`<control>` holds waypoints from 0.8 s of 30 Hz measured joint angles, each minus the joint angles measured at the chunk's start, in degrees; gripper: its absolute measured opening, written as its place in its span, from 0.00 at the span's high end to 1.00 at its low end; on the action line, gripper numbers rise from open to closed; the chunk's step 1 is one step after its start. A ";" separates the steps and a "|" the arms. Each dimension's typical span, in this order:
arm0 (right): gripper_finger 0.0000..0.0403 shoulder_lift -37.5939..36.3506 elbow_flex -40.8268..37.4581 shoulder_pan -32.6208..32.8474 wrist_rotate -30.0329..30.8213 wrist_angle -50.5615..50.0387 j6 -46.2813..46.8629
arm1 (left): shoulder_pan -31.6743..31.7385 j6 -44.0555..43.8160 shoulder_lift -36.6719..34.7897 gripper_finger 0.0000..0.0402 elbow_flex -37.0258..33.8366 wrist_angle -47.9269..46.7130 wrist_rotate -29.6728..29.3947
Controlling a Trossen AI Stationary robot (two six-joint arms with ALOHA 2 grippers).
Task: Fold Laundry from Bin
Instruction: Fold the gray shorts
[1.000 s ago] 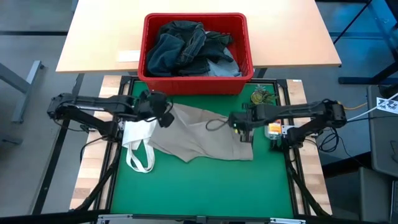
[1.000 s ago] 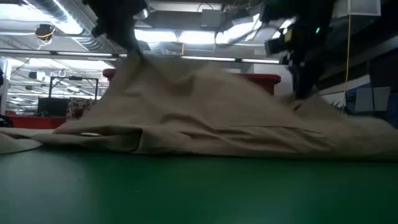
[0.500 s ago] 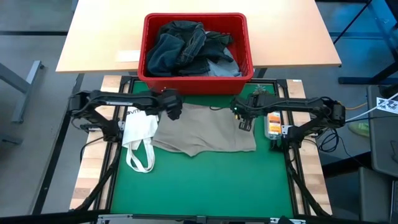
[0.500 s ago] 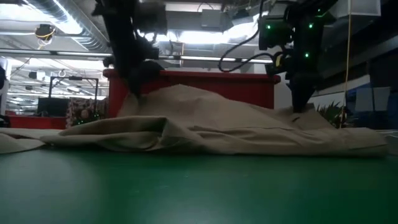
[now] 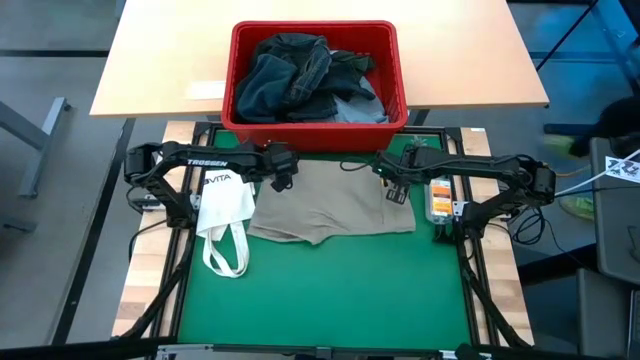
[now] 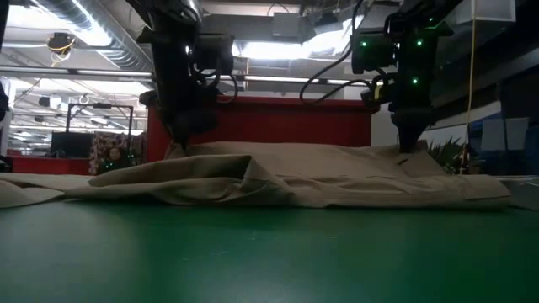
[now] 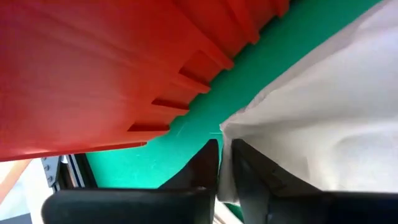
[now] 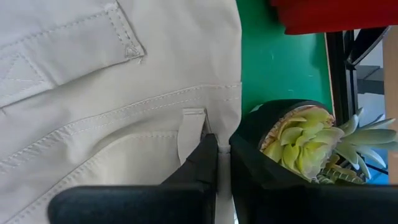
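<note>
Overhead, the green mat [image 5: 320, 290] takes up most of the work table, with the bin [image 5: 316, 130], a red plastic crate, standing at its far edge on the pale wooden tabletop [image 5: 160, 60]. Dark denim laundry [image 5: 300, 75] is heaped inside the crate, a patch of lighter blue showing at one corner. Just in front of the bin the beige trousers [image 5: 335, 205] lie spread flat on the mat, waistband toward the right. A white tote bag [image 5: 225, 215] with looped straps rests beside them on the left, its edge touching the trousers. The left gripper [image 5: 283, 178] sits low at the trousers' far left corner, close to the bin wall; in its wrist view its fingers [image 7: 202, 168] stand nearly together with only a thin edge of beige cloth in the slit between them. The right gripper [image 5: 396, 190] is down at the far right corner, its fingers [image 8: 205, 162] pinched on the waistband edge next to a belt loop [image 8: 191, 134]. A small potted succulent [image 8: 298, 140] stands just beside that gripper.
</note>
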 joint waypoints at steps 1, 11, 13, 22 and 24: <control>0.90 0.00 0.00 0.00 0.00 -0.04 0.02 | 0.00 0.03 0.00 0.85 0.00 0.00 0.00; 0.62 0.00 0.10 0.00 10.89 -0.50 -0.17 | 0.00 1.04 0.00 0.68 0.00 -0.05 0.06; 0.59 0.00 0.70 0.00 13.76 -1.40 -0.17 | -0.02 1.10 -0.22 0.68 0.00 -0.38 0.50; 0.57 0.00 7.30 0.02 9.74 -8.29 -0.15 | -0.31 1.15 -5.56 0.72 0.00 -1.58 3.67; 0.57 0.00 8.77 0.02 6.64 -9.06 0.02 | -0.31 1.15 -7.35 0.72 0.00 -2.17 3.79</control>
